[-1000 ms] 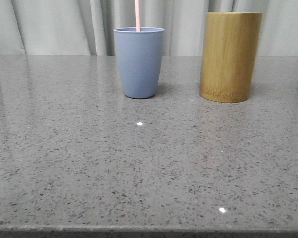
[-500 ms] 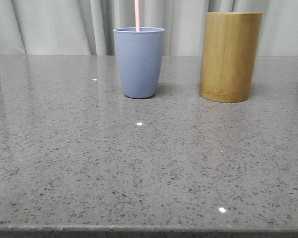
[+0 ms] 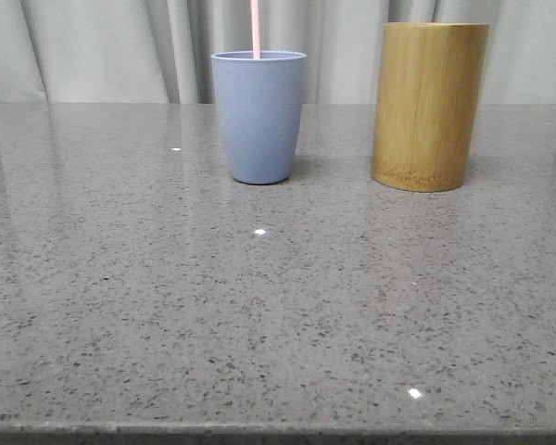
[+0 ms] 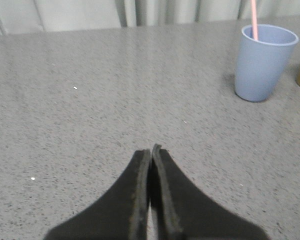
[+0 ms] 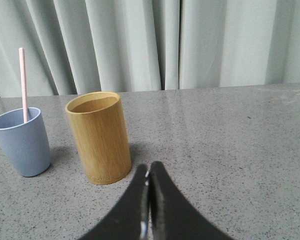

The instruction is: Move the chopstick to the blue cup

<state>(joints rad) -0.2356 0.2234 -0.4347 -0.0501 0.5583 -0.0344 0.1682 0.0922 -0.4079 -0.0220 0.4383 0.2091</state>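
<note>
The blue cup [image 3: 259, 116] stands upright on the grey stone table, left of centre at the back. A pale pink chopstick [image 3: 256, 28] stands in it and rises out of the top of the front view. Both also show in the left wrist view, cup [image 4: 264, 62] and chopstick [image 4: 253, 20], and in the right wrist view, cup [image 5: 22, 142] and chopstick [image 5: 23, 82]. My left gripper [image 4: 151, 150] is shut and empty, low over the table, well short of the cup. My right gripper [image 5: 149, 167] is shut and empty, near the bamboo holder. Neither gripper shows in the front view.
A taller yellow-brown bamboo cylinder holder [image 3: 429, 107] stands to the right of the blue cup; it looks empty in the right wrist view [image 5: 99, 137]. Pale curtains [image 3: 102, 46] hang behind the table's far edge. The table's front edge [image 3: 278, 432] runs along the bottom.
</note>
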